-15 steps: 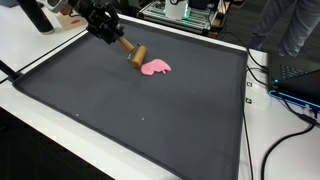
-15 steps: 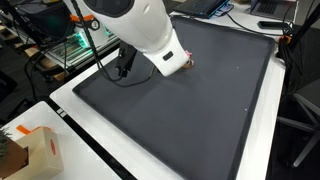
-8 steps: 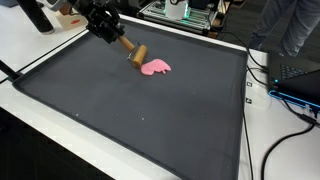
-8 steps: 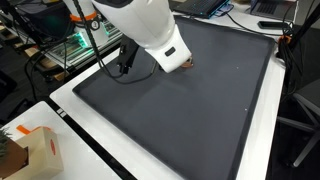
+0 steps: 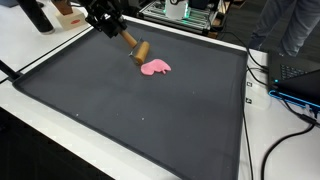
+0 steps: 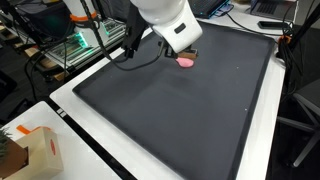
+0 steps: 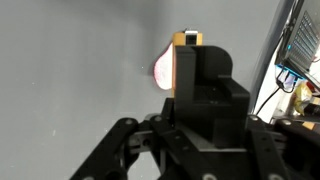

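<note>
My gripper [image 5: 112,29] is shut on the handle of a wooden tool [image 5: 134,47], a mallet-like piece with a light block head. It hangs tilted above the far part of a dark mat [image 5: 130,110]. A flat pink object [image 5: 155,68] lies on the mat just beside and below the tool's head, apart from it. In an exterior view the white arm and gripper [image 6: 187,40] hover over the pink object [image 6: 186,61]. The wrist view shows the gripper [image 7: 200,80] with the tool's wooden end [image 7: 186,38] sticking out ahead, and the pink object [image 7: 163,70] partly hidden behind it.
The mat lies on a white table [image 5: 30,45]. A dark bottle [image 5: 38,15] stands at the far corner, with equipment [image 5: 180,12] behind the mat. Cables [image 5: 290,100] and a person [image 5: 295,25] are at one side. A cardboard box [image 6: 28,152] sits near the table corner.
The gripper has risen a little, carrying the wooden tool up and away from the mat. In an exterior view the arm no longer hides the pink object, which has not moved.
</note>
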